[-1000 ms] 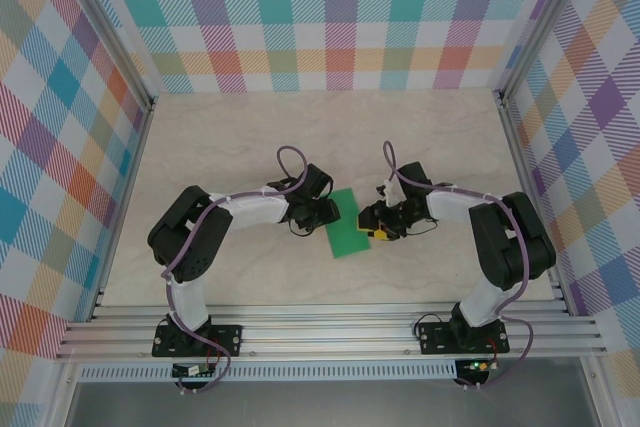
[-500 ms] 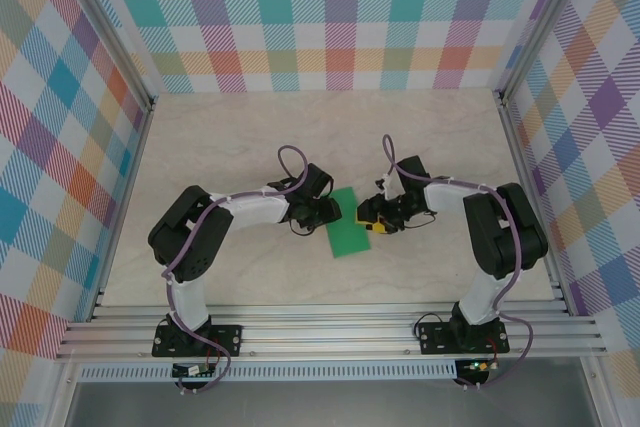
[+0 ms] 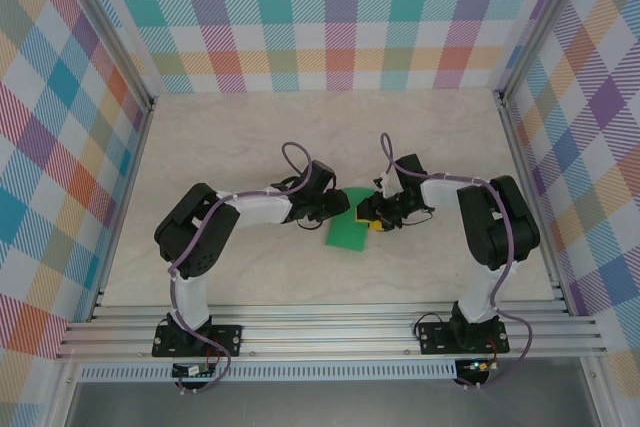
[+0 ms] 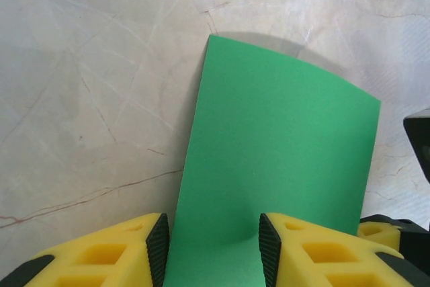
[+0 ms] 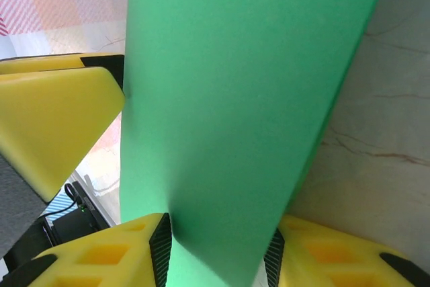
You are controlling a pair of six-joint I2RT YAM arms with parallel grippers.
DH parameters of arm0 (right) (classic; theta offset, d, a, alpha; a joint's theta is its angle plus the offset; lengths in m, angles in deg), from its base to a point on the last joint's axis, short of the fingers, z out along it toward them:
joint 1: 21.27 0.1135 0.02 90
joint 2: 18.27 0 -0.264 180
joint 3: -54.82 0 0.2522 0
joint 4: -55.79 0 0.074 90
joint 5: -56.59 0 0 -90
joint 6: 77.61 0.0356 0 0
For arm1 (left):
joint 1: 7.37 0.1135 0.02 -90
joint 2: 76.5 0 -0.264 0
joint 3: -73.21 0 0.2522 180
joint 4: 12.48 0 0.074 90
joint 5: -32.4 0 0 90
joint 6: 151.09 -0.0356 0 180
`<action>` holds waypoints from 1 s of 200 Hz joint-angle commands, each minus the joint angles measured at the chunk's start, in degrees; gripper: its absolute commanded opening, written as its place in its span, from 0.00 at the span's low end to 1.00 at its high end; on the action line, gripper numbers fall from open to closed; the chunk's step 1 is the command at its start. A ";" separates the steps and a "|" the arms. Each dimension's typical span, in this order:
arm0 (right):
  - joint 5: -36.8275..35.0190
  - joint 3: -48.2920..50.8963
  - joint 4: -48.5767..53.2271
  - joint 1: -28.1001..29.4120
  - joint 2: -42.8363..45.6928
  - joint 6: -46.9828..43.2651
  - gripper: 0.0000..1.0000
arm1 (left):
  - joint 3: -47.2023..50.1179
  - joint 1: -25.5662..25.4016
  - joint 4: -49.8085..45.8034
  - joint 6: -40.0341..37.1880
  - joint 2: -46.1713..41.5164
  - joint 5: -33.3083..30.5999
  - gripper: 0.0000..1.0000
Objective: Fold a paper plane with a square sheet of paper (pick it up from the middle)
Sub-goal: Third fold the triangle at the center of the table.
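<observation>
The square sheet of paper (image 3: 348, 234) is bright green and shows as a narrow rectangle on the pale table, its far end bowed upward. My left gripper (image 3: 337, 209) is at its far-left corner and my right gripper (image 3: 368, 215) at its far-right corner, nearly meeting. In the left wrist view the sheet (image 4: 282, 146) runs out between the jaws of my left gripper (image 4: 213, 250), which stand apart; the right fingertip (image 4: 269, 247) dents the paper. In the right wrist view the sheet (image 5: 242, 99) rises off the table between the parted jaws of my right gripper (image 5: 218, 257).
A yellow finger of the left gripper (image 5: 54, 119) is close on the left in the right wrist view. Checked walls (image 3: 330, 17) and metal rails (image 3: 330, 332) enclose the marbled table (image 3: 230, 147). Both arm bases sit at the near rail.
Both grippers have crept toward each other over the sheet's far end, which they now cover. The right arm's elbow has swung inward and its jaws have narrowed.
</observation>
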 commanded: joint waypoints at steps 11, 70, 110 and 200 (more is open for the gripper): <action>-0.34 0.20 0.35 -0.61 1.56 0.87 0.39 | 1.31 -0.38 -0.46 -1.57 -2.42 -2.15 0.43; 2.22 -1.38 2.23 -0.60 0.97 -0.42 0.30 | 7.91 -0.54 -1.50 -1.44 -10.77 -4.70 0.44; -0.81 -1.80 5.51 -0.63 -0.56 -1.71 0.23 | 8.27 -3.12 -3.16 -4.59 -13.01 -4.05 0.43; 2.56 -2.89 5.27 -0.51 -1.36 -1.77 0.12 | 1.26 -18.36 -20.73 -29.39 -12.32 -19.20 0.58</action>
